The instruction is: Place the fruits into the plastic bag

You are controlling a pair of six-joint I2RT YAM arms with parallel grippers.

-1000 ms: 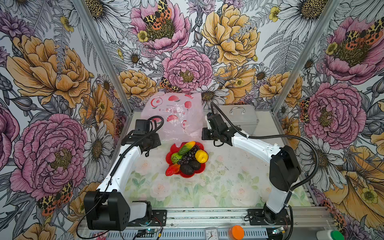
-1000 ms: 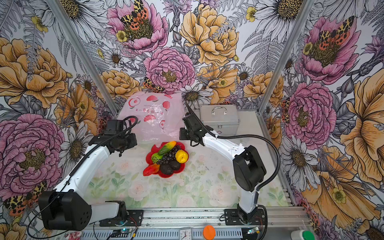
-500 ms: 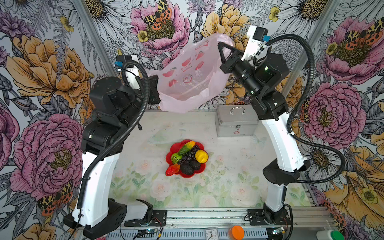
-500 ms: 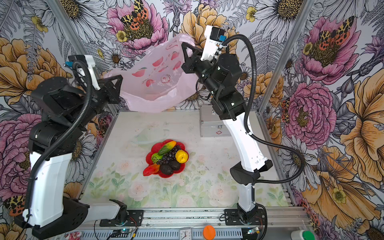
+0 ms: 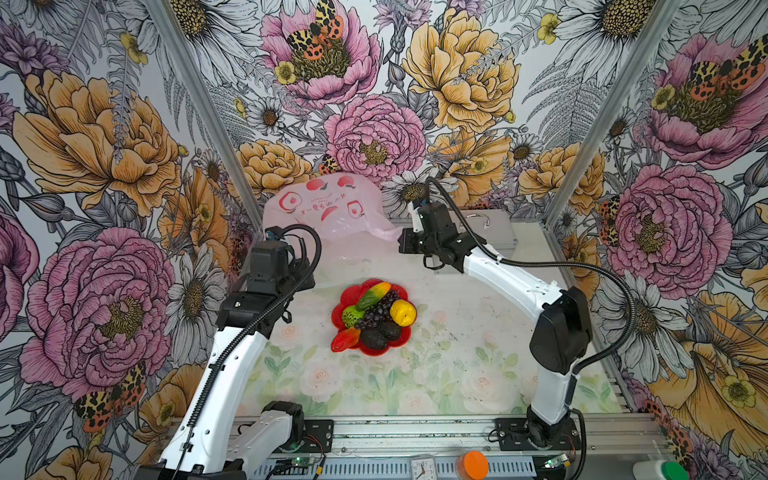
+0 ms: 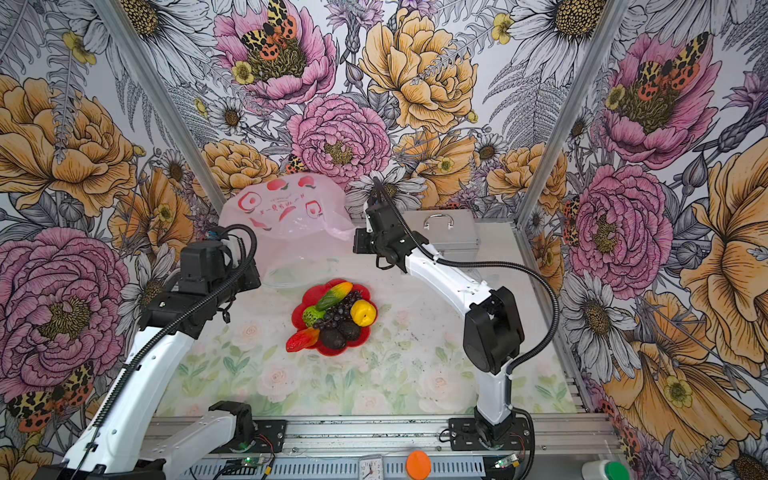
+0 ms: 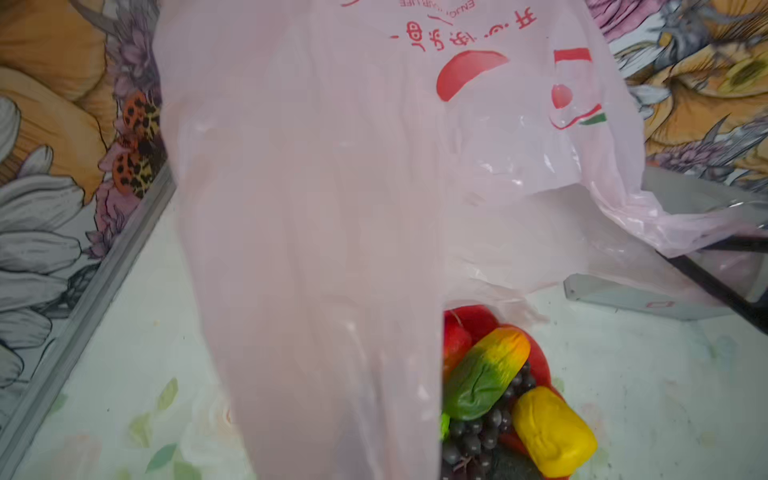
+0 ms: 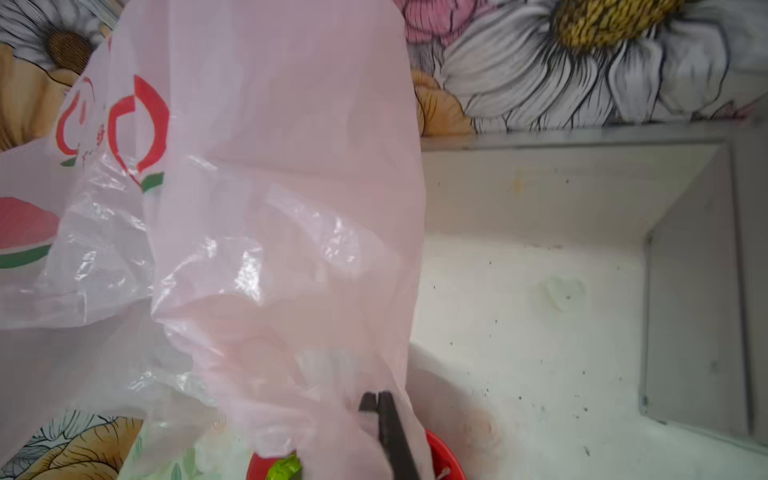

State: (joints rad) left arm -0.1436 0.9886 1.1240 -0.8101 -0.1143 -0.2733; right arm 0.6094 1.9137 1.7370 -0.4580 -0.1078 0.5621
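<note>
The plastic bag (image 5: 328,208) sits at the rear edge of the worktop (image 5: 457,357), left of centre. Its printed body is puffed up against the back wall, and its thin, clear mouth is spread forward and low toward the red plate (image 5: 350,292), between the two arms. In the right wrist view the right fingers (image 8: 387,415) are pressed together with a fold of the bag's film pinched between them. The left arm (image 5: 269,266) reaches to the bag's other side. Its wrist view is mostly filled by film drawn taut from the camera, which hides the left fingers; they are closed, on that edge of the bag as far as the taut film tells. The fruits (image 5: 376,316) are all heaped on the plate near the middle of the worktop: a yellow one (image 5: 402,312), a green-orange one (image 5: 374,294), grapes (image 5: 380,309), a bumpy green ball (image 5: 351,316), a blackish one (image 5: 374,338) and a red-orange one (image 5: 345,338). A silver case (image 5: 498,232) stands near the rear right corner, behind the right arm (image 5: 511,282).
</note>
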